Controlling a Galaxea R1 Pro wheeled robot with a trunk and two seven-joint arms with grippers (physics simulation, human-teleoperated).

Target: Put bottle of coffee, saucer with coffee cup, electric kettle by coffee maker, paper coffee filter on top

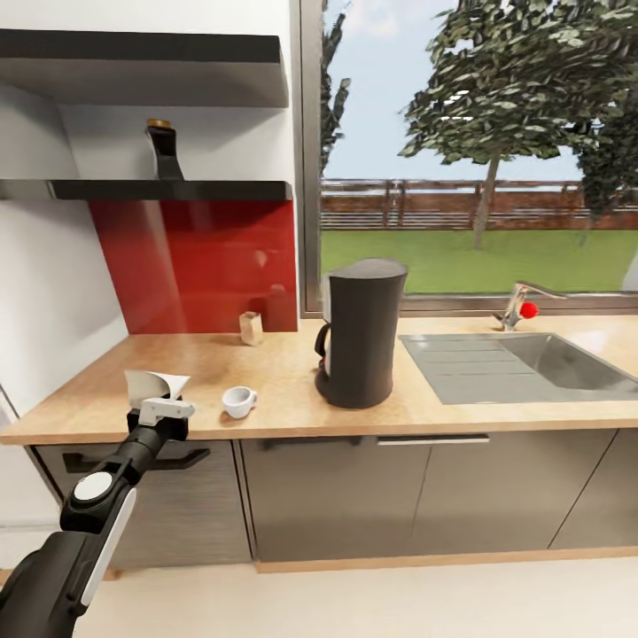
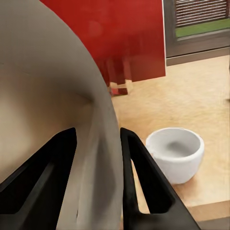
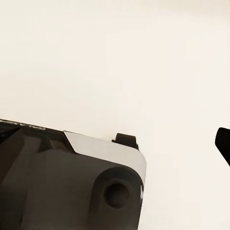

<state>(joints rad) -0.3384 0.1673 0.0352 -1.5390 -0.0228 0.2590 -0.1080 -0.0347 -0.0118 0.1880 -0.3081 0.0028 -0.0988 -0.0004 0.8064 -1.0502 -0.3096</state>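
Note:
My left gripper (image 1: 159,400) is shut on a white paper coffee filter (image 1: 155,385), held just above the counter's front left part. In the left wrist view the filter (image 2: 57,96) sits between the two black fingers (image 2: 139,177). A white coffee cup (image 1: 237,400) stands on the wooden countertop (image 1: 266,363), just right of the gripper, also seen as the cup (image 2: 175,153) close by. The black coffee maker (image 1: 359,332) stands mid-counter, right of the cup. The dark bottle of coffee (image 1: 165,151) is on the lower black shelf (image 1: 221,190).
A small tan packet (image 1: 251,328) stands by the red backsplash. A steel sink (image 1: 532,363) with a tap (image 1: 518,306) fills the counter's right side. The right wrist view has pale floor, a robot body part (image 3: 72,182) and a dark tip (image 3: 223,143) at its edge.

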